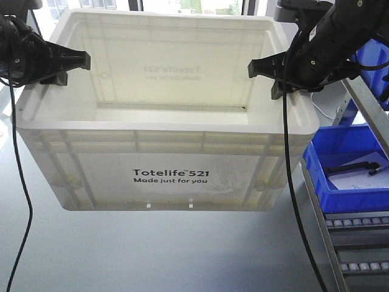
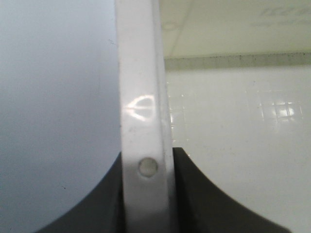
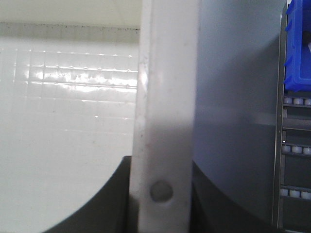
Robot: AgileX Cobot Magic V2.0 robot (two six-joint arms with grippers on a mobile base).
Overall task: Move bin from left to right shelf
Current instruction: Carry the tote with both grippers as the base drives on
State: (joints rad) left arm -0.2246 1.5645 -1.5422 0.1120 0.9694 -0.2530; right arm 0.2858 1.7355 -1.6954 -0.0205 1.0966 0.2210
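The left jaws are clamped on the left-hand rim (image 2: 143,121) of the bin (image 1: 109,176). In the left wrist view that white rim runs from 6 to 12 o'clock, with one dark finger (image 2: 92,208) against its outer face and the other against its inner face. The right jaws are clamped the same way on the opposite rim (image 3: 167,97), with a finger (image 3: 102,199) on the inner side and another on the outer side, both touching the plastic.

In the front view the bin, a large white tote printed "Totelife 521 Made just for you", fills the centre, level and open side up. The left arm (image 1: 24,55) meets it at 10 o'clock and the right arm (image 1: 340,30) at 2 o'clock, each at the top edge of a short side. A pale grey surface shows below it; I cannot tell whether the base touches that surface.

The right shelf (image 1: 358,243) stands at 4 to 5 o'clock, near the bin's right corner but apart from it, showing lanes of small white rollers. A blue bin (image 1: 340,188) sits on it at 3 to 4 o'clock, holding a white sheet and a dark object too small to name. A second blue bin (image 1: 374,67) shows at 2 o'clock behind the right arm. In the right wrist view the shelf (image 3: 294,145) lines the 3 o'clock edge. A black cable (image 1: 18,182) hangs from each arm.
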